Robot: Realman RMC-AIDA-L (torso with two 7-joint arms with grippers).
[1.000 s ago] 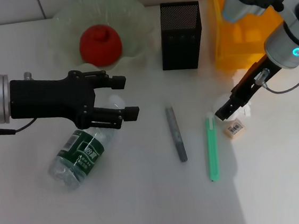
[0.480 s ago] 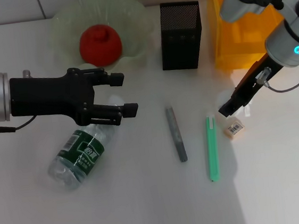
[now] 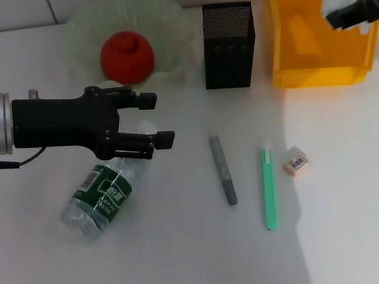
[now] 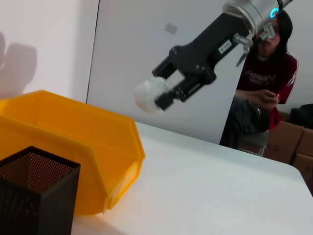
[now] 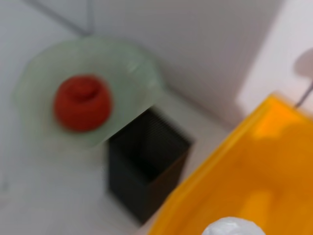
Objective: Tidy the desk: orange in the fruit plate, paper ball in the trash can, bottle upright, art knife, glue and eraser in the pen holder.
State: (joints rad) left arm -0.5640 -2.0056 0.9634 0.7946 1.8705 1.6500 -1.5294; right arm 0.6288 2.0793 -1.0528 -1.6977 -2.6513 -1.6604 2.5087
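My right gripper is shut on the white paper ball and holds it above the yellow-orange trash can. The left wrist view shows that gripper gripping the paper ball over the trash can. The orange lies in the pale green fruit plate. The bottle lies on its side, with my open left gripper just above its cap end. The grey art knife, green glue and eraser lie on the desk in front of the black mesh pen holder.
The pen holder stands between the fruit plate and the trash can at the back of the desk. A seated person in a dark red shirt is beyond the desk's far side in the left wrist view.
My right gripper rose from the desk beside the eraser and moved back and right over the trash can, carrying the paper ball. The left arm stayed put.
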